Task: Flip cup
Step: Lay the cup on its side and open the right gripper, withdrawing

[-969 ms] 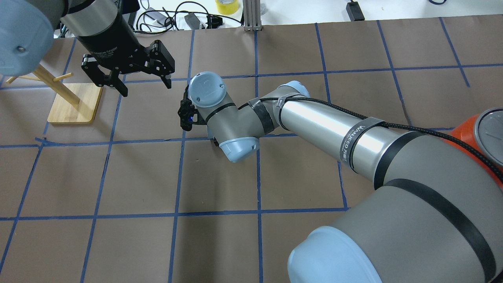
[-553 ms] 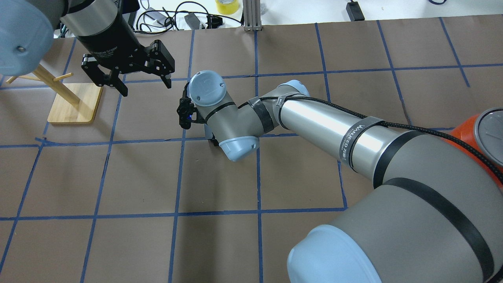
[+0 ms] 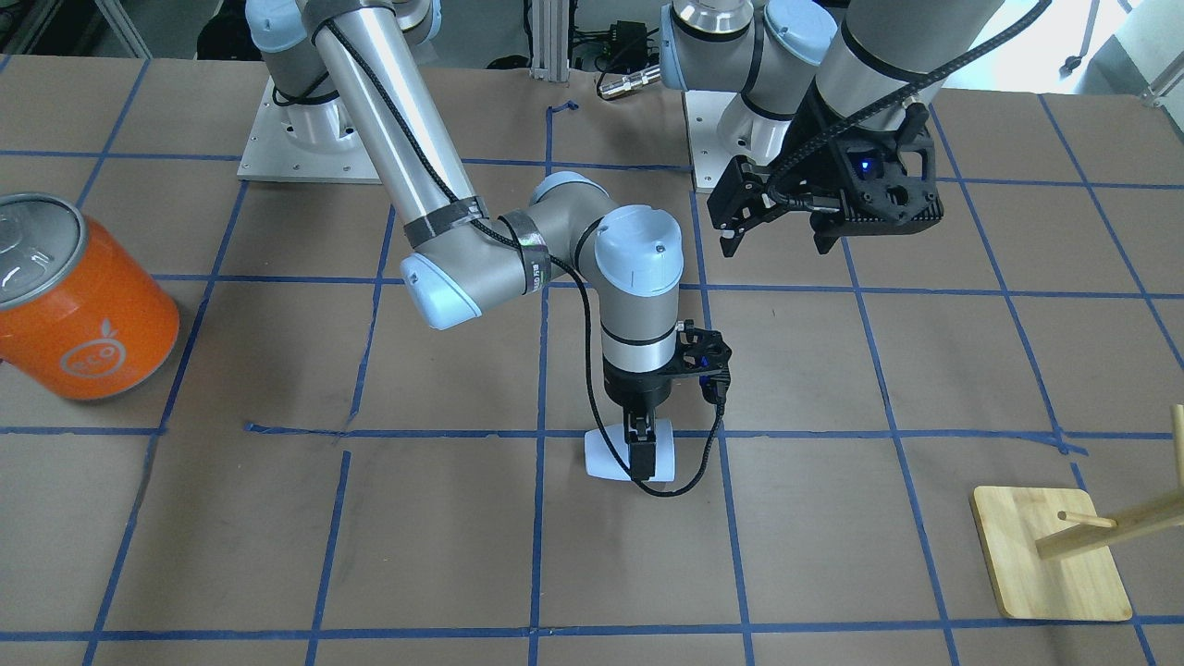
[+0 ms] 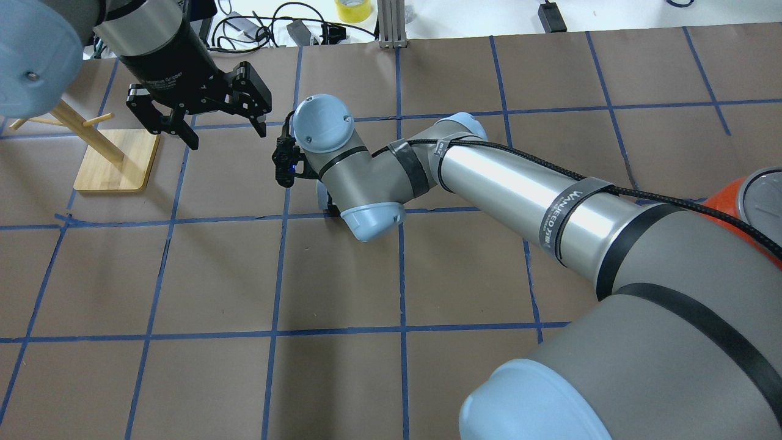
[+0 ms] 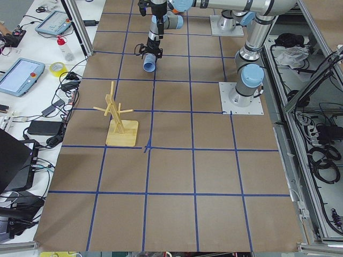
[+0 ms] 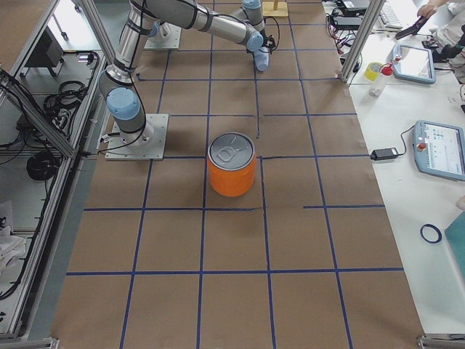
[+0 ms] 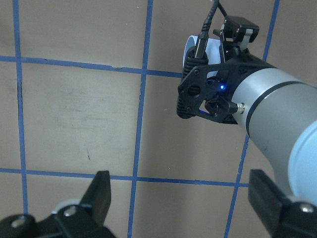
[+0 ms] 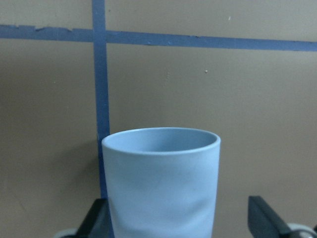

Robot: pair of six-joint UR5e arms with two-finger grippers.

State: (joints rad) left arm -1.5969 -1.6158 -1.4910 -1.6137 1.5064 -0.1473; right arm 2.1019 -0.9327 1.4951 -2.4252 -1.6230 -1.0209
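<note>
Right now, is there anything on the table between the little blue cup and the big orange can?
No. In the front-facing view the table between the cup and the orange can is bare brown paper crossed by blue tape lines.

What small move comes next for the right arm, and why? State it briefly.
Probably lift further clear of the cup. The right gripper has let go of the cup, which lies sideways close to the table; the left gripper hangs open, apart from it.

Front-facing view: cup [image 3: 606, 458] at centre, between the fingers of the right end effector [image 3: 642, 451]. Can [image 3: 79, 310] on the desk [image 3: 370, 536] at left edge. Wooden stand [image 3: 1050, 555] lower right. Left end effector [image 3: 777, 245] upper right.
</note>
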